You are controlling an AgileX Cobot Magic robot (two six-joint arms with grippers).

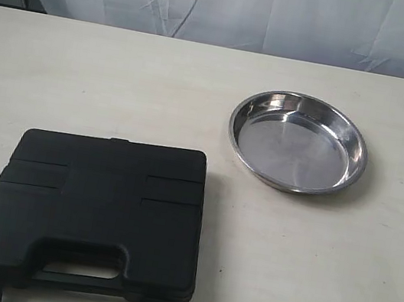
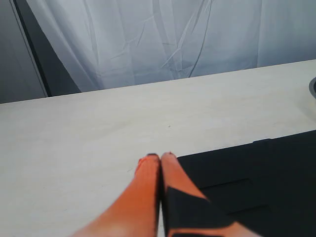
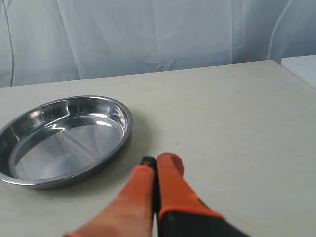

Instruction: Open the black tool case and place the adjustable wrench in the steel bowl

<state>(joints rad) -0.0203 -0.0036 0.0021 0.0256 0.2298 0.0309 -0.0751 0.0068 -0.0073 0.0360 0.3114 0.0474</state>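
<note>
The black tool case (image 1: pixel 94 218) lies closed at the front left of the table, handle and latches toward the front edge. The adjustable wrench is hidden from view. The steel bowl (image 1: pixel 297 141) sits empty at the right rear. Neither gripper shows in the exterior view. In the left wrist view my left gripper (image 2: pixel 160 157) is shut, orange fingers pressed together with nothing between them, beside the case's corner (image 2: pixel 256 182). In the right wrist view my right gripper (image 3: pixel 159 160) is shut and holds nothing, a short way from the bowl's rim (image 3: pixel 64 138).
A pale wooden table (image 1: pixel 120 83) carries both objects. White cloth (image 1: pixel 234 5) hangs behind the far edge. A dark upright panel (image 2: pixel 44 59) stands at the back left. The table's right edge (image 3: pixel 296 66) shows in the right wrist view.
</note>
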